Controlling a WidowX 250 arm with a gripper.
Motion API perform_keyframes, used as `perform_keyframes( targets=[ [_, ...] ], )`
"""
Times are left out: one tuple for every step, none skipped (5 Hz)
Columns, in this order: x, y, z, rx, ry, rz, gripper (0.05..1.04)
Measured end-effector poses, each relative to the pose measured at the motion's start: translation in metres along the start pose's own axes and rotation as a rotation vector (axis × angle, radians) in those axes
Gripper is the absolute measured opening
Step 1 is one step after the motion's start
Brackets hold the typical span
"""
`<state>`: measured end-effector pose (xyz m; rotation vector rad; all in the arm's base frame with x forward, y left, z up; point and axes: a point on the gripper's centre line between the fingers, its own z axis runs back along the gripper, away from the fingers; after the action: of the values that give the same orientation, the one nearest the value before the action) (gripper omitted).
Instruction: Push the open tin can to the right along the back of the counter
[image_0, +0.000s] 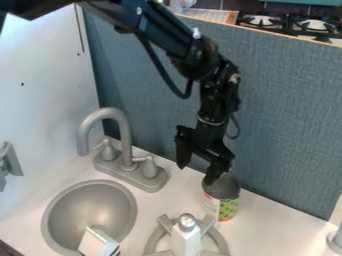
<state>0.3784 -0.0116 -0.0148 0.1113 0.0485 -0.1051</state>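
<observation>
1. My pincer (196, 174) hangs down over the counter (274, 220), its two fingers spread apart, with nothing pinched between them that I can see.
2. The open tin can (220, 203) is what I am nearest to. It stands upright on the counter, long axis vertical, mouth facing up, just below my pincer and toward the view's right.
3. My right-hand finger in the view comes down at the can's mouth. I cannot tell whether it dips inside, touches the rim or hovers just above. My other finger is off to the view's left, outside the can.
4. Close behind the can rises the blue-grey panel (147, 95), which leaves me little room on that side.
5. In front of the can, toward the view's lower left, a white bottle with a silver cap (186, 241) stands upright at the grey burner ring (151, 242), near the can.
6. Farther left are the grey faucet (125, 145) and, below it in the view, the round sink basin (90, 200) with a white box (97, 243) lying tilted in it.
</observation>
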Motion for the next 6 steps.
perform_keyframes(
  targets=[
    [0.003, 0.015, -0.004, -0.004, 0.007, -0.004, 0.997],
    [-0.001, 0.026, -0.004, 0.048, 0.039, -0.009, 0.997],
    [0.006, 0.037, -0.016, 0.053, 0.051, 0.032, 0.996],
    [0.014, 0.048, -0.022, 0.119, 0.080, 0.027, 0.997],
    [0.024, 0.051, -0.034, 0.150, 0.109, 0.034, 0.997],
    [0.027, 0.051, -0.042, 0.153, 0.130, 0.016, 0.997]
  ],
)
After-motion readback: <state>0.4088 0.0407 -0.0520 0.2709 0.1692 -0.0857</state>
